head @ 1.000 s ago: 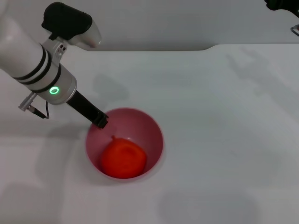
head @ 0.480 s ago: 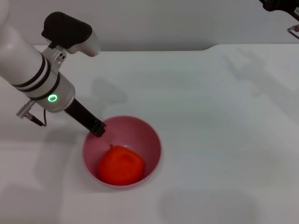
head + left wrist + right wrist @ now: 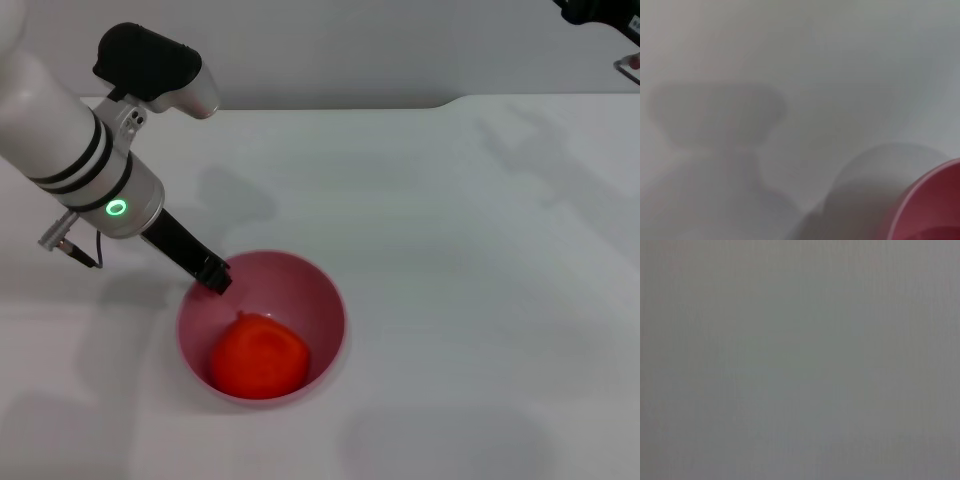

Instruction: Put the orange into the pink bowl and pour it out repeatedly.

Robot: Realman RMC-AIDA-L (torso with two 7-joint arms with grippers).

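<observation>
The white bench [image 3: 480, 250] carries a single pink bowl [image 3: 325, 290], which sits upright near its front edge; the left wrist view catches only a curve of that bowl's rim [image 3: 920, 200] against the bare surface. The orange [image 3: 259, 358] lies in the bottom of the bowl, toward the near side, so the filling half of the cycle looks done and letting go of the bowl is the step in hand. The left tool [image 3: 215, 276] is at the bowl's far left rim, its dark tip right on the edge; it appears to be pinching the rim, though whether its fingers are truly pressed on it cannot be told from here. The right tool is only a dark edge at the far right corner, parked, and its state cannot be told either. To pour well later, the grip on the thin, glossy rim should be firm before lifting, since a one-sided hold will let the bowl swing. For now, open the left tool and move it away, leaving the bowl upright with the fruit in it.
</observation>
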